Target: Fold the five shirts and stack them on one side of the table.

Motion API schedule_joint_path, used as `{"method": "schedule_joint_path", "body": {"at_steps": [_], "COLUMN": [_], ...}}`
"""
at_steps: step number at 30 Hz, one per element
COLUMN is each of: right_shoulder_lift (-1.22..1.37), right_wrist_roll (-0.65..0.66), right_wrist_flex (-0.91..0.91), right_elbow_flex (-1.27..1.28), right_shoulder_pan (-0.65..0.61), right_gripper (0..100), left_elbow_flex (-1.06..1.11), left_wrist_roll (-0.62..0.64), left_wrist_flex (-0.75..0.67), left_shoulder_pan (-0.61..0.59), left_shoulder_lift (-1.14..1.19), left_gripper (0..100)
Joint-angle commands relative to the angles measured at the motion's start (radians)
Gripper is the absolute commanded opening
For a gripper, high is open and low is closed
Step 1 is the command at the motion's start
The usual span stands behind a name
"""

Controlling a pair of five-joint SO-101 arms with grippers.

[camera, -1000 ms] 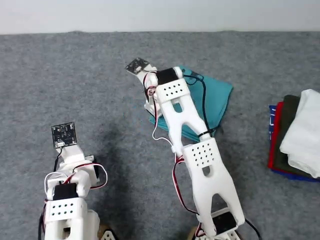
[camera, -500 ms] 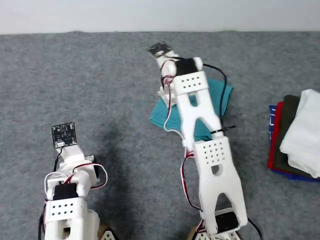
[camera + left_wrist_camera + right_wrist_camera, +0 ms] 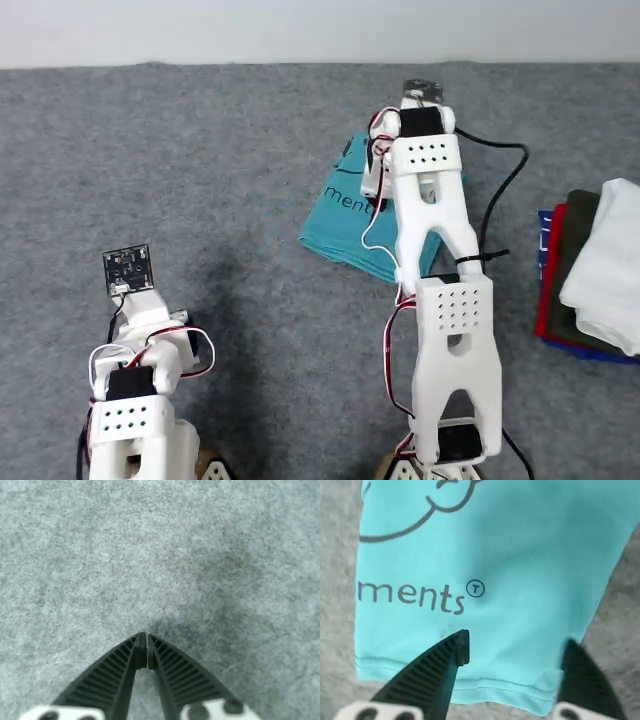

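A folded teal shirt [image 3: 348, 222] with dark print lies on the grey carpet at the table's middle. My right arm stretches over it, its wrist near the shirt's far edge. In the right wrist view the teal shirt [image 3: 520, 565] lies flat under my right gripper [image 3: 515, 652], which is open with nothing between its fingers. At the right edge sits a stack of folded shirts [image 3: 590, 270], white on top, then dark green, red and blue. My left gripper [image 3: 146, 650] is shut over bare carpet at the near left.
Grey carpet [image 3: 180, 150] covers the whole table. A pale wall strip [image 3: 300, 30] runs along the far edge. Open carpet lies to the left and between the teal shirt and the stack.
My right arm has swung to the right across the teal shirt, from its left edge toward its far right side, uncovering the printed face. The left arm has kept still.
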Motion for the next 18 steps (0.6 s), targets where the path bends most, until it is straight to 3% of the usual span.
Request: {"method": "schedule_joint_path", "body": {"at_steps": [1,18], "right_shoulder_lift": [-0.002,0.131], "right_wrist_roll": [-0.081,-0.100], "right_wrist_flex": [-0.021,-0.209], "right_elbow_flex": [-0.009,-0.009], "right_shoulder_pan": [0.015,0.077], "right_gripper": [34.7,34.7], "left_elbow_flex": [-0.005,-0.005], "left_wrist_roll": [0.006,0.006], "left_wrist_flex": [-0.021,-0.021], "left_shoulder_pan": [-0.002,-0.002], "left_shoulder_lift": [-0.008,-0.008], "left_gripper": [2,2]}}
